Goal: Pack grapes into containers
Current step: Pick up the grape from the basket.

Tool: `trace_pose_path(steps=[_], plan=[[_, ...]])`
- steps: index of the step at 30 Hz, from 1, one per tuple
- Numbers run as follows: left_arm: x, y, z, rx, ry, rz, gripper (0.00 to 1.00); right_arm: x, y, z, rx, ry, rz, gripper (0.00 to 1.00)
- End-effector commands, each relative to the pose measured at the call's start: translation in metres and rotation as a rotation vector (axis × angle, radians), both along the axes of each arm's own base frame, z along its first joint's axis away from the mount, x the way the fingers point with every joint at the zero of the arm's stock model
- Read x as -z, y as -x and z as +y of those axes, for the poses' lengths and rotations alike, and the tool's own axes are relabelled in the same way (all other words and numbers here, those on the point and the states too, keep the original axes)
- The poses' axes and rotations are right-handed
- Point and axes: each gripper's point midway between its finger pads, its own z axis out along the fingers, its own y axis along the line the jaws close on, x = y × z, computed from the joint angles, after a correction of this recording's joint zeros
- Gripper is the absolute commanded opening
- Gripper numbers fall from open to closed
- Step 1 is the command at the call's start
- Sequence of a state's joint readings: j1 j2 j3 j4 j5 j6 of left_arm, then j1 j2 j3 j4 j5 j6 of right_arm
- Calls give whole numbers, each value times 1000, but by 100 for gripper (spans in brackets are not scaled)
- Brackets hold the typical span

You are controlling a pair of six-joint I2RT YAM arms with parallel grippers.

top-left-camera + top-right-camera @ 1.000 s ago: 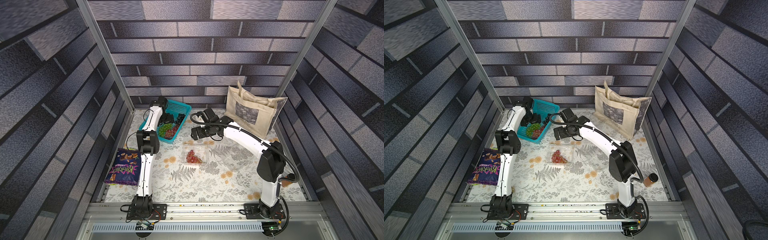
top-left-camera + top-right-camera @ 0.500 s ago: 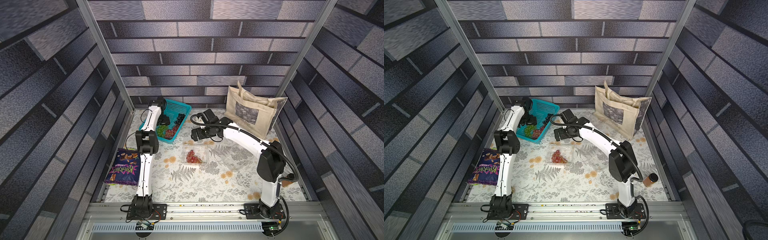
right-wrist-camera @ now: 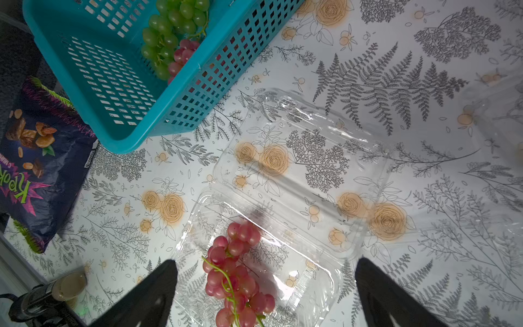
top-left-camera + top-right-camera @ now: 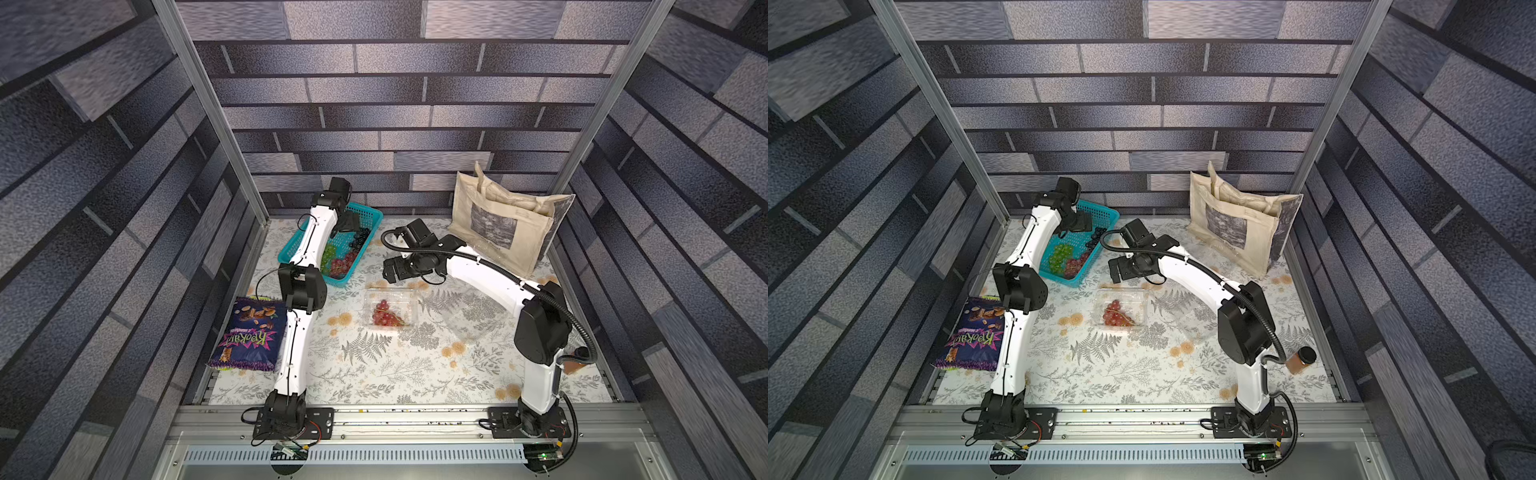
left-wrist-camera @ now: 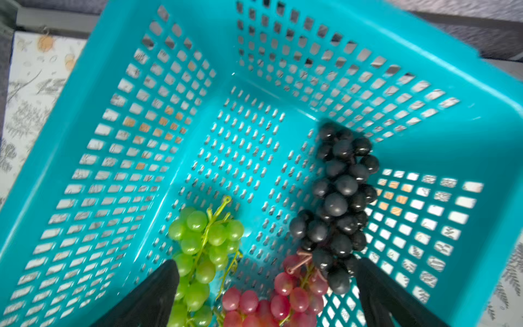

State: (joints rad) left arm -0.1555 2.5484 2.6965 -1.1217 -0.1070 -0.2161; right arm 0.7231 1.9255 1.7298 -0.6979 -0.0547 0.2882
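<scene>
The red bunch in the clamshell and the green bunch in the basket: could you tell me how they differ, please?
The red bunch is red, the green bunch pale green. The red bunch lies alone in the open clear clamshell; the green bunch shares the teal basket with a black bunch and a second red bunch. Both are small stemmed bunches, and neither is gripped.
</scene>
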Motion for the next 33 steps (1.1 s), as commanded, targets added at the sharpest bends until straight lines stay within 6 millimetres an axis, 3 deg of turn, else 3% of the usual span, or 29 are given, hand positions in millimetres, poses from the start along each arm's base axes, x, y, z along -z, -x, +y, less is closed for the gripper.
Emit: trace_pose_path(steps=[1,8,20,25,33], plan=[[16,-13,17,16,11,-5,97,-22,1,-5,4,-37,-39,100],[33,-20,17,67,82,8,89,-40,3,7,-29,-126,-71,100],[62,-19,12,87,107,58,74,-91,4,36,-134,-332,-173,100],[68,-17,14,86,104,72,64,-94,1,41,-135,-352,-171,100],[80,-12,28,50,69,113,64,-97,2,48,-144,-385,-165,100]])
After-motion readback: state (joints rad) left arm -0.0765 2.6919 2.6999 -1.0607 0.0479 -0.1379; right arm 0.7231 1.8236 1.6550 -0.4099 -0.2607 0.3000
